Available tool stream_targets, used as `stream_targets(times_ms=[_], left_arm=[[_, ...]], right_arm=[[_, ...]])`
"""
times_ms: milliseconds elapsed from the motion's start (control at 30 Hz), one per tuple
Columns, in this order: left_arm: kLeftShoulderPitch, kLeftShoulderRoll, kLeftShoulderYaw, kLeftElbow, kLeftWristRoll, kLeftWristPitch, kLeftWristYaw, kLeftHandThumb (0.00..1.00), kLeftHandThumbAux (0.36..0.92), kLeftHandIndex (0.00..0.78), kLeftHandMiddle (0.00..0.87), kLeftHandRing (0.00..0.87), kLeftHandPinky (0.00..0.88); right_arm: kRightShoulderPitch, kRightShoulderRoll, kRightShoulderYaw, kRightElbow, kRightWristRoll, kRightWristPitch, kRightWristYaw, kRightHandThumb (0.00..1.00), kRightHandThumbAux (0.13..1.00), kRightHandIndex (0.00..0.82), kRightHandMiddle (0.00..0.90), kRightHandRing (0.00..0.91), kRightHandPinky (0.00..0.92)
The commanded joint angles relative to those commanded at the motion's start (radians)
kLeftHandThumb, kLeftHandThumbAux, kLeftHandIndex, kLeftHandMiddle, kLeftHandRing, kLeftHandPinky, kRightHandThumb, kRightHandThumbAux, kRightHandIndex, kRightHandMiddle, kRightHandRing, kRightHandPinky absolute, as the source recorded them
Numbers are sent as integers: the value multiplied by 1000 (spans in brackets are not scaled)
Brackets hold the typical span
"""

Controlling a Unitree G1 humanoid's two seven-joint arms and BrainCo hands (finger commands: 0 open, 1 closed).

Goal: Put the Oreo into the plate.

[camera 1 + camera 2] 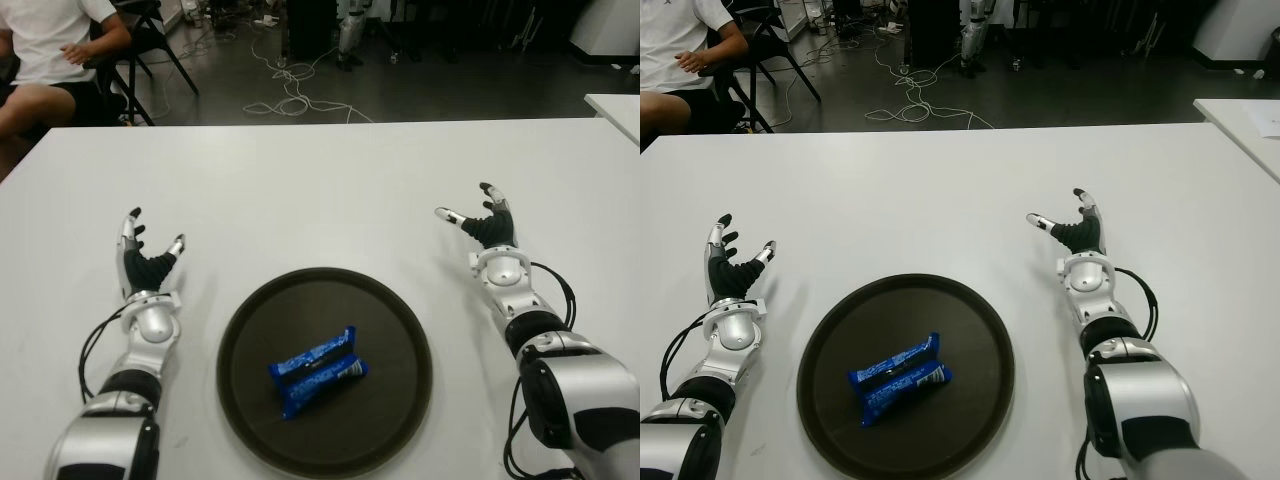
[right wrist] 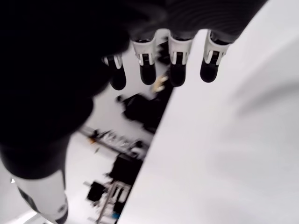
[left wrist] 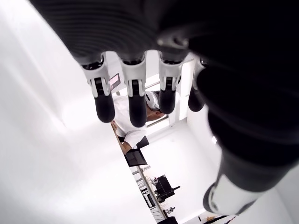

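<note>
- I see the blue Oreo packet [image 1: 317, 371] lying inside the dark round plate [image 1: 400, 330], a little nearer than the plate's middle, tilted with its right end farther from me.
- The plate sits on the white table [image 1: 320, 180] at the near edge, between my two hands.
- My left hand [image 1: 147, 262] shows just left of the plate, palm facing inward, fingers [image 3: 135, 100] spread and relaxed, holding nothing.
- My right hand [image 1: 484, 228] shows to the right of the plate and somewhat farther out, fingers [image 2: 178, 70] loosely extended, thumb apart, nothing in its grasp.
- Neither hand touches the plate or the packet.
- At the far left, beyond the table, a person [image 1: 45, 60] in a white shirt and dark shorts sits on a chair [image 1: 150, 40].
- Cables [image 1: 290, 95] lie on the dark floor behind the table; the corner of another white table [image 1: 618, 108] shows at the far right.
</note>
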Motion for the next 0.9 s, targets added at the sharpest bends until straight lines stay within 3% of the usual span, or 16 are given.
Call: stream_targets(times_ms=[333, 533, 567, 633, 733, 800, 867, 900], left_arm=[[-6, 1, 1, 8, 0, 17, 1, 214, 782, 103, 121, 142, 186], [-8, 1, 5, 13, -2, 14, 6, 226, 783, 112, 125, 152, 198], [-8, 1, 6, 14, -3, 10, 7, 226, 784, 113, 125, 151, 197], [-8, 1, 7, 15, -4, 7, 7, 228, 789, 115, 126, 151, 193], [-7, 1, 7, 16, -4, -1, 5, 233, 791, 116, 127, 149, 185], [-6, 1, 6, 15, -4, -4, 6, 237, 791, 116, 128, 149, 180], [-6, 1, 6, 15, -2, -3, 9, 238, 788, 113, 128, 147, 180], [-6, 1, 5, 16, -2, -2, 10, 238, 787, 113, 128, 147, 181]], right_arm=[[38, 12, 16, -28, -16, -37, -22, 0, 750, 79, 55, 76, 63], [48, 15, -3, -29, 4, -99, 4, 0, 716, 67, 147, 158, 127], [51, 17, -6, -27, 6, -112, 5, 0, 712, 64, 169, 183, 146], [53, 18, -8, -24, 8, -127, 5, 0, 709, 46, 353, 410, 271], [59, 18, 1, -22, -3, -153, -6, 0, 712, 36, 486, 569, 359], [64, 18, 12, -23, -17, -170, -18, 0, 712, 32, 538, 625, 407], [72, 17, 29, -26, -37, -190, -35, 0, 703, 13, 655, 724, 593], [74, 17, 36, -27, -46, -198, -43, 0, 701, 10, 674, 740, 625]])
